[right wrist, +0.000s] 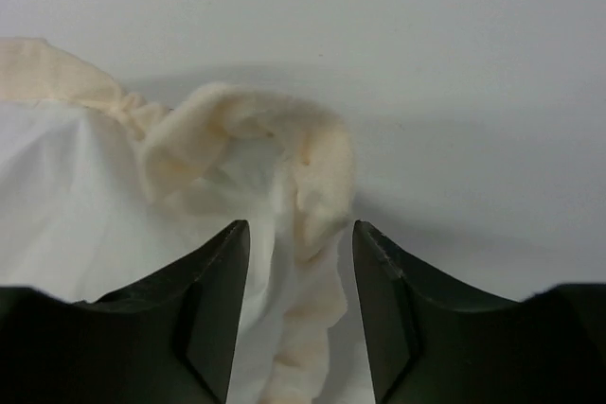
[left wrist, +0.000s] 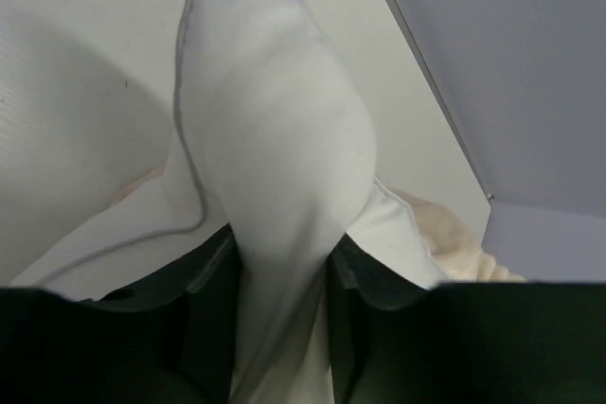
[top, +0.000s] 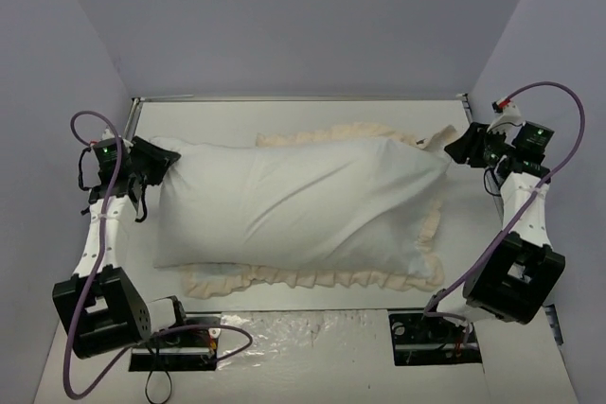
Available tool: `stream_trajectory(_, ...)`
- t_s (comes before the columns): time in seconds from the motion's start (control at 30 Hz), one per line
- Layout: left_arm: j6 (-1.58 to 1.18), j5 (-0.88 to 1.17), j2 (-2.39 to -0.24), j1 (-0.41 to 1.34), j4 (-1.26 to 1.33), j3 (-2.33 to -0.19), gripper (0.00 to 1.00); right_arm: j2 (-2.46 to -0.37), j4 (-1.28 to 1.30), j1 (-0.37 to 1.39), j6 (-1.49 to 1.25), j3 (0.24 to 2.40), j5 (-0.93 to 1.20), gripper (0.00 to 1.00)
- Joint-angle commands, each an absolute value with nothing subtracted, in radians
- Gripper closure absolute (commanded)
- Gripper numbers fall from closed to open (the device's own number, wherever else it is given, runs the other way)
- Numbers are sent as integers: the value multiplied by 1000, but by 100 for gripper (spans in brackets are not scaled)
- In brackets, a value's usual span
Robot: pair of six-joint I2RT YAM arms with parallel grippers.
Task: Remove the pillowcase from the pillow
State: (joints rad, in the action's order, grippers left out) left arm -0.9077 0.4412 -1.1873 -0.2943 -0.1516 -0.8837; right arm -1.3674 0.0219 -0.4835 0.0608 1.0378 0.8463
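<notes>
The plump white pillow (top: 204, 196) lies across the table, its left end sticking out past the cream frill. The pillowcase (top: 312, 278) shows its white face and its frill along the near and far edges. My left gripper (top: 159, 164) is shut on the pillow's left corner; in the left wrist view the seamed white corner (left wrist: 275, 139) is pinched between my jaws (left wrist: 281, 243). My right gripper (top: 461, 147) is at the pillowcase's far right corner. In the right wrist view it (right wrist: 301, 226) stands open, with the cream frill (right wrist: 317, 167) between the fingers, not clamped.
The white table (top: 492, 262) is walled in grey at the back and both sides, with a metal rail (top: 303, 97) along the back edge. Crumpled clear plastic (top: 303, 333) lies at the near edge between the arm bases.
</notes>
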Motion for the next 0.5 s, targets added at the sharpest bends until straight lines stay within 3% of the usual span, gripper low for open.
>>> stream_trajectory(0.0,-877,368,-1261,-290,-69,-1012,61,-1433,149,-448,221,1178,899,54)
stream_trajectory(0.07,-850,397,-1275,-270,-95,-1049,43,-1442,225,-413,261,1232,908,35)
stream_trajectory(0.1,-841,397,-1270,-268,-115,-1077,30,-1437,244,-405,270,1239,916,31)
stream_trajectory(0.2,-779,384,-1227,-270,-178,-1123,13,-1410,328,-390,317,1258,960,20)
stream_trajectory(0.33,-677,347,-1161,-265,-300,-1164,4,-1387,509,-356,461,1262,1060,7)
stream_trajectory(0.47,-653,310,-1054,-259,-380,-1114,3,-1387,773,-230,701,1232,1008,5)
